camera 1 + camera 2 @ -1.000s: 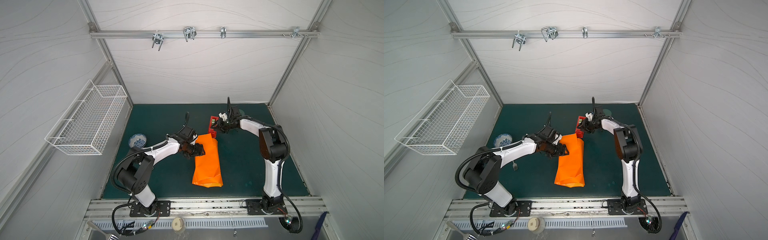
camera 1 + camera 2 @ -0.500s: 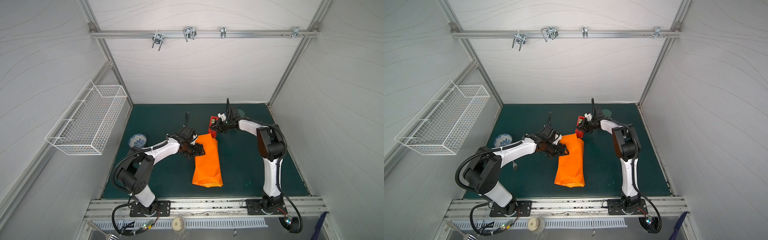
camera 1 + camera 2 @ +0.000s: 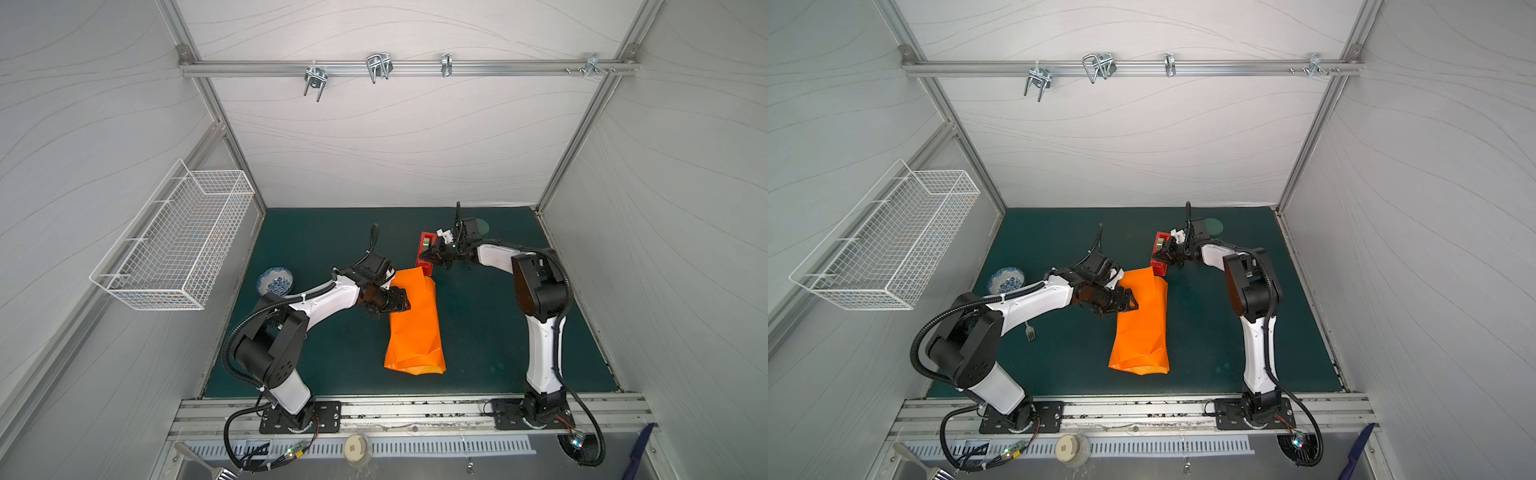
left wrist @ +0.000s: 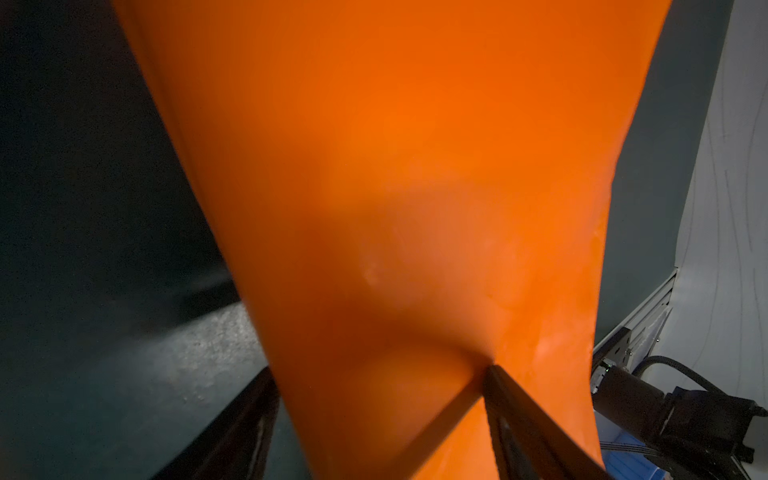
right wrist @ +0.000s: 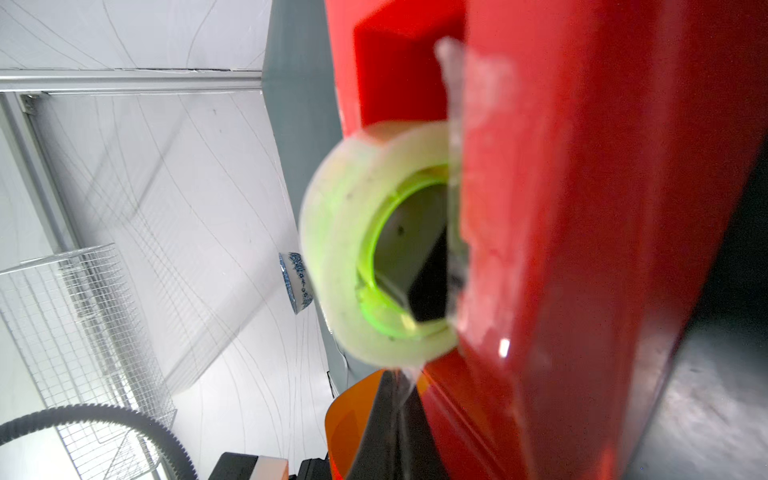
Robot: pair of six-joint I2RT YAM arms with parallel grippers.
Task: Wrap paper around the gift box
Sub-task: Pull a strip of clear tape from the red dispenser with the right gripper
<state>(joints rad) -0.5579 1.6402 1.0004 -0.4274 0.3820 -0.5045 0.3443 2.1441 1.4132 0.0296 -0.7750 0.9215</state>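
The paper lies folded into a sleeve on the desk, gift box hidden, presumably inside; left hand, spread wide, pins it; right hand is pinched shut at the tape dispenser; taping and end folds remain.

Open: mat right of paper | Obstacle: tape dispenser behind it

White-shelled left arm and right arm, black joints, ribbed black cables, bolted black base plates.
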